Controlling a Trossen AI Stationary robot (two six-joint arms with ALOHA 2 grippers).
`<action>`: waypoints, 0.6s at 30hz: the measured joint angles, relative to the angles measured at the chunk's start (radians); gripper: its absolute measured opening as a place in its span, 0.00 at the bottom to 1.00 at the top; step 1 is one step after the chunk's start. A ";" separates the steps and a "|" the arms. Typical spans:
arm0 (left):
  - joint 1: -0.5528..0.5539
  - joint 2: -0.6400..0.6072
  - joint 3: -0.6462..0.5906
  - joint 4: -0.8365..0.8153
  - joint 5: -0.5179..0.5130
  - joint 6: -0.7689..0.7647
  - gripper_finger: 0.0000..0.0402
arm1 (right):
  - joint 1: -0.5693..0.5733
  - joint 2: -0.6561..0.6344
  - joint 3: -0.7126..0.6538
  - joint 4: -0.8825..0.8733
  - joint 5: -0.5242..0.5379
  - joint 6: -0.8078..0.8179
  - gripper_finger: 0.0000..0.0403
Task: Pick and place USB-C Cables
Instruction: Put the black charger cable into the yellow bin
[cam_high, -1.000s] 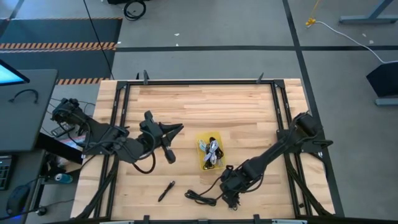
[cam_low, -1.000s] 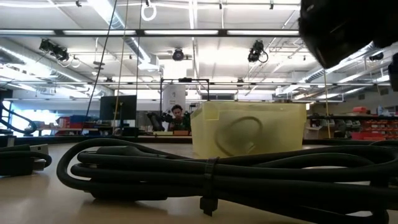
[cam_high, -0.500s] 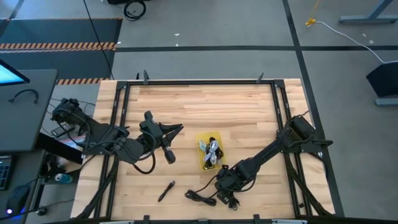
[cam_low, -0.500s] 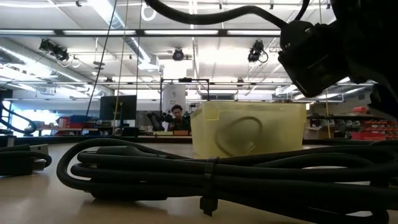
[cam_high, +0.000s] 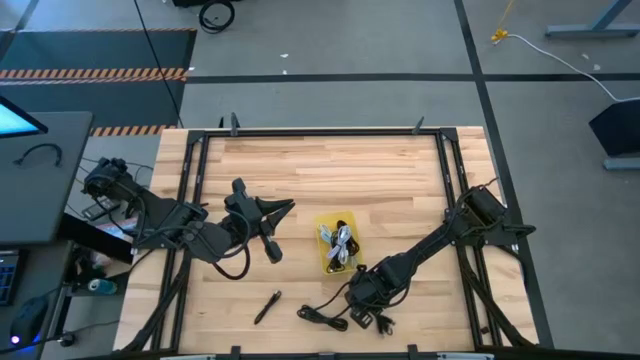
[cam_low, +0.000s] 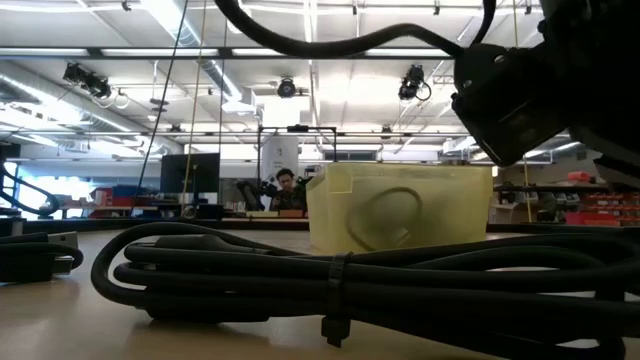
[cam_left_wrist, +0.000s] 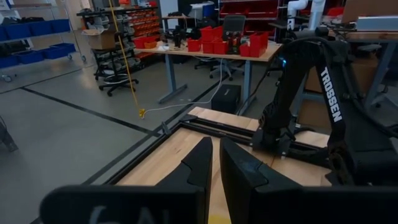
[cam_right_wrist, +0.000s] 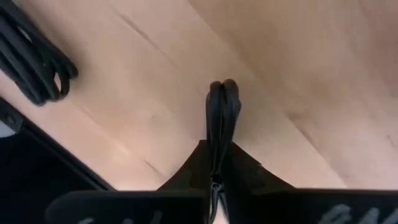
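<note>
A yellow bin (cam_high: 326, 262) near the table's middle holds several light and black USB-C cables (cam_high: 340, 240). My right gripper (cam_right_wrist: 221, 146) is low near the front edge (cam_high: 368, 312), shut on a black cable bundle (cam_right_wrist: 222, 102). Another black cable bundle (cam_high: 318, 317) lies flat on the wood just left of it and fills the foreground of the low view (cam_low: 330, 275). My left gripper (cam_left_wrist: 215, 163) hangs raised over the table's left half (cam_high: 284, 206), shut, pointing toward the right arm, holding nothing. My right gripper pinches the black cable bundle between its two fingers, on the bundle's flat sides (cam_right_wrist: 218, 134). Its looped end (cam_right_wrist: 222, 87) sticks out past the fingertips. The fingers come steeply from above, and the bundle runs along them. I cannot tell whether it rests on the wood.
A thin black item (cam_high: 267, 307) lies on the wood near the front left. A black metal frame (cam_high: 320, 132) runs along the table's edges. Bare wood lies behind the bin toward the far edge. Beyond the table, a person sits in the room (cam_low: 287, 190).
My right arm has sunk a little toward the table near the front edge, coming lower into the low view. The loose black bundle and the bin have stayed where they were.
</note>
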 joint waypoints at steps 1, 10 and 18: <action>0.000 0.000 0.000 -0.002 0.000 0.000 0.10 | 0.000 -0.005 -0.001 -0.003 -0.011 -0.005 0.05; 0.000 0.000 0.000 -0.013 0.000 -0.001 0.10 | -0.023 -0.251 -0.002 -0.006 0.064 -0.026 0.05; 0.000 0.000 0.000 -0.013 0.000 -0.001 0.10 | -0.140 -0.474 0.000 -0.080 0.413 -0.095 0.05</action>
